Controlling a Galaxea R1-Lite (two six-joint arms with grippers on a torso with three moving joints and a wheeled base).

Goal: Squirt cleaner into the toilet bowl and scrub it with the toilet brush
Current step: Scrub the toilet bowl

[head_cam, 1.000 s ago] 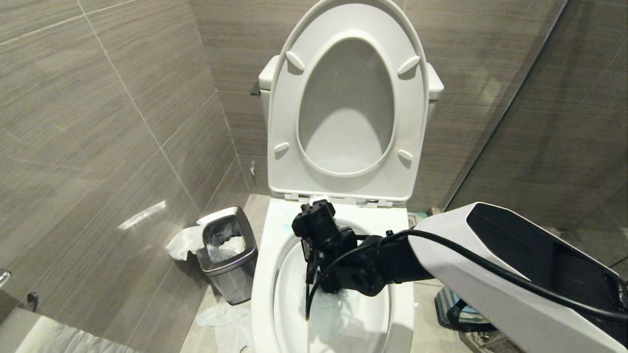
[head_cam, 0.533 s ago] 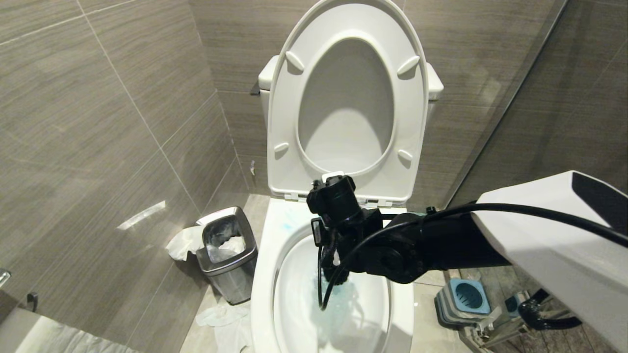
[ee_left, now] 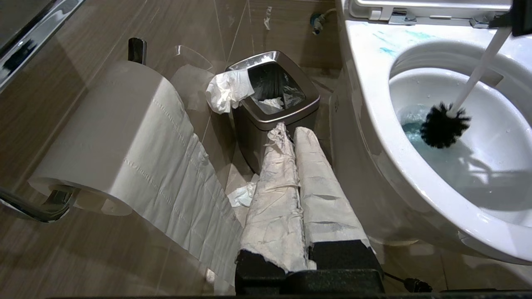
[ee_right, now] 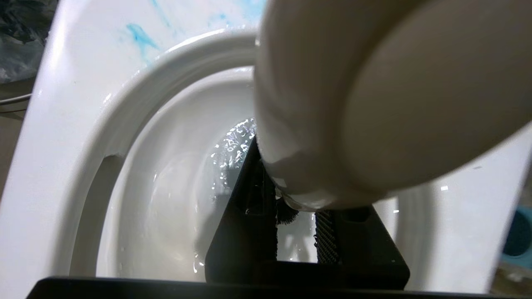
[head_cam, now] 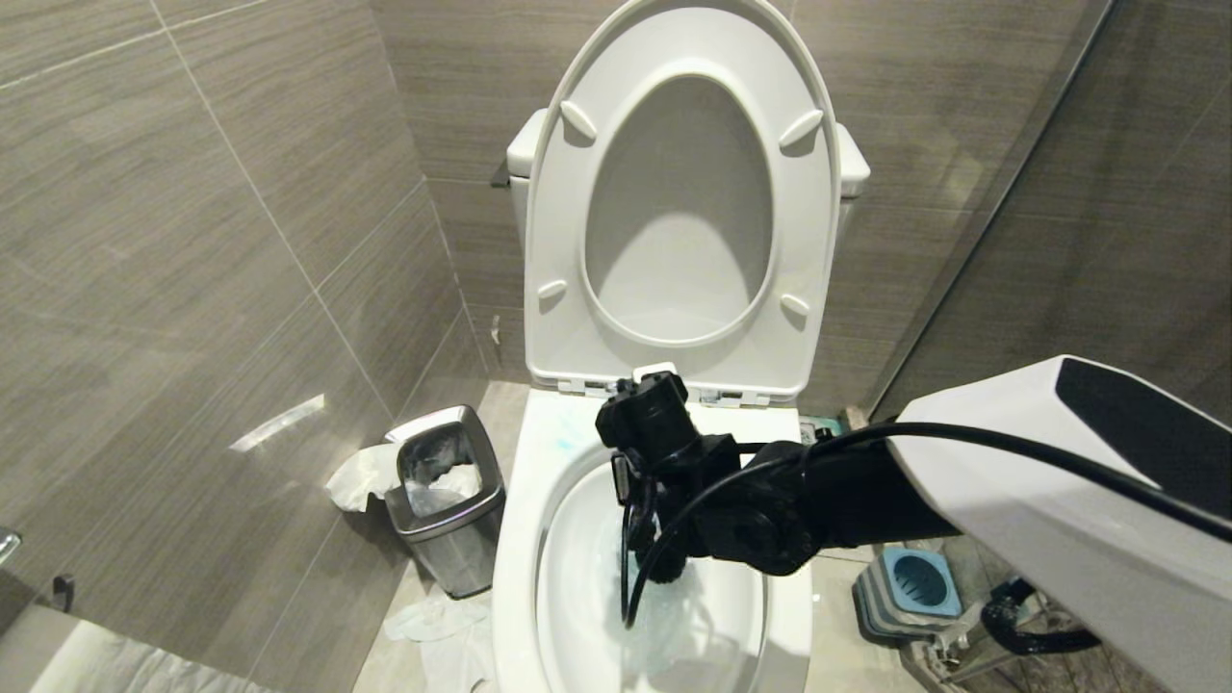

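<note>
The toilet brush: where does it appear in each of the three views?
Head view: toilet brush mostly hidden under the right gripper, inside the toilet bowl.
Left wrist view: bristle head in blue cleaner, upper right.
Right wrist view: handle end fills the upper right.
Shared landmark: blue smears on the bowl's rim.

toilet bowl (head_cam: 515,539): glossy ceramic | waste bin (head_cam: 452,505): brushed metal

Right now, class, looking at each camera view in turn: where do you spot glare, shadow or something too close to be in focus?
Head view: a bright glare streak on the wall tile. Left wrist view: the toilet brush casts a grey shadow across the toilet bowl. Right wrist view: the brush handle sits so near the lens that it blurs and hides much of the bowl; wet sparkles glint inside.
</note>
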